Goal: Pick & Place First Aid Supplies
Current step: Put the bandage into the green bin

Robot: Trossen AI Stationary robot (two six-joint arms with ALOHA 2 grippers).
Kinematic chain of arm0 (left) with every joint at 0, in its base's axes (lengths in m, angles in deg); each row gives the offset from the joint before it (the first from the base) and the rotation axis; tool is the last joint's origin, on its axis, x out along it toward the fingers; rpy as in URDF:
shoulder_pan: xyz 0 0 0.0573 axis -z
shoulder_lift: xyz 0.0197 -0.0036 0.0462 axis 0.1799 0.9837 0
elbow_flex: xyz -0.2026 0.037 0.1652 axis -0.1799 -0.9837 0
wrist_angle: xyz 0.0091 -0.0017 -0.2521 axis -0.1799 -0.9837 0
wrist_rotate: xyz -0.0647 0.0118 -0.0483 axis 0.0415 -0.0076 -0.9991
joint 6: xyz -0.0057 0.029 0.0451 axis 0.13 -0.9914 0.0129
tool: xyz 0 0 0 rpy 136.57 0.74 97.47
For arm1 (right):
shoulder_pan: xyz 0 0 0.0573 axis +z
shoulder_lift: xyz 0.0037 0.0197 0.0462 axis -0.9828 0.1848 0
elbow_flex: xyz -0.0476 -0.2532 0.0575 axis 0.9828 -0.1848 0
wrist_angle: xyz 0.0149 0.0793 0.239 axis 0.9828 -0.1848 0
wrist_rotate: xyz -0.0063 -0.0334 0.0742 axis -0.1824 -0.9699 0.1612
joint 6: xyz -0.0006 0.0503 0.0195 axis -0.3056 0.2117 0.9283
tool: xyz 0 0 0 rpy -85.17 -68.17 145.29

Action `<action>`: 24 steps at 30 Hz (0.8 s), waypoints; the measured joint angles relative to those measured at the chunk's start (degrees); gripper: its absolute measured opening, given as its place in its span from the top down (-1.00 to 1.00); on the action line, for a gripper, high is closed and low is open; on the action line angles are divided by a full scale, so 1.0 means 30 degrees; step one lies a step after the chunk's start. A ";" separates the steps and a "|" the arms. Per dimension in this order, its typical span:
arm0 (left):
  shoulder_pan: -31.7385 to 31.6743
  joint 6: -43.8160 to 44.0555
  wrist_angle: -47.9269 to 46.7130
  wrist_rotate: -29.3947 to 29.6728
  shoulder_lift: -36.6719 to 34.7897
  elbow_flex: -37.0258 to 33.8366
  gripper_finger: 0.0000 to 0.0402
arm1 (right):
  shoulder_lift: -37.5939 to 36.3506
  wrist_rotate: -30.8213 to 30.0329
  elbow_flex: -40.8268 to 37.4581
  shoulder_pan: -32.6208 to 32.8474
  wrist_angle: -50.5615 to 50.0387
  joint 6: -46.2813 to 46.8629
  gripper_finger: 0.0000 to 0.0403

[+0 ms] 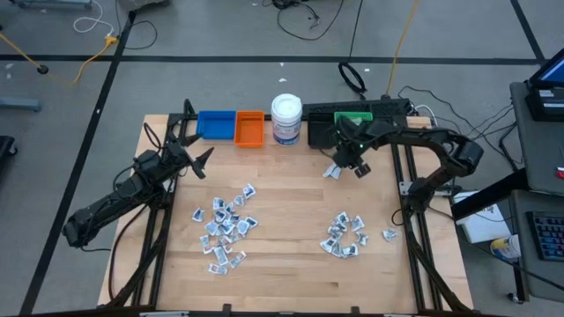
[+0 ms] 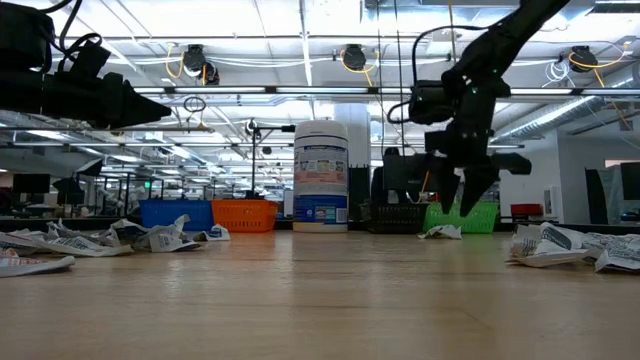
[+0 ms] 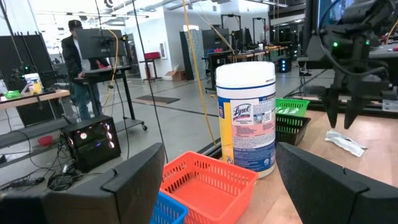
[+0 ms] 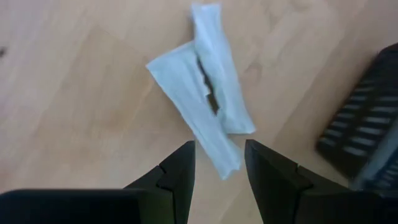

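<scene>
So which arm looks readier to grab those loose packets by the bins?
The right: its open pincer hangs directly over those packets. The left pincer is open too, but off beside the blue bin.

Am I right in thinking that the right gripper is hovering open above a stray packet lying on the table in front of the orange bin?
Not quite: the packet lies in front of the black bin and green bin, not the orange bin, which stands on the other side of the white jar. The high view shows this. The rest holds: the right gripper hovers open above it.
</scene>
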 joint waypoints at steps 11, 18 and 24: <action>-0.0007 0.0000 -0.0007 0.0000 0.0007 0.0003 -0.54 | 0.0961 -0.1471 -0.1295 0.0079 0.1978 0.0163 0.35; -0.0007 0.0000 -0.0003 0.0000 0.0007 0.0003 -0.54 | 0.0990 -0.1352 -0.1303 0.0073 0.1899 0.0580 0.74; -0.0001 0.0000 -0.0006 0.0000 0.0007 0.0003 -0.54 | 0.0904 -0.0704 -0.1303 0.0058 0.1494 0.2060 0.96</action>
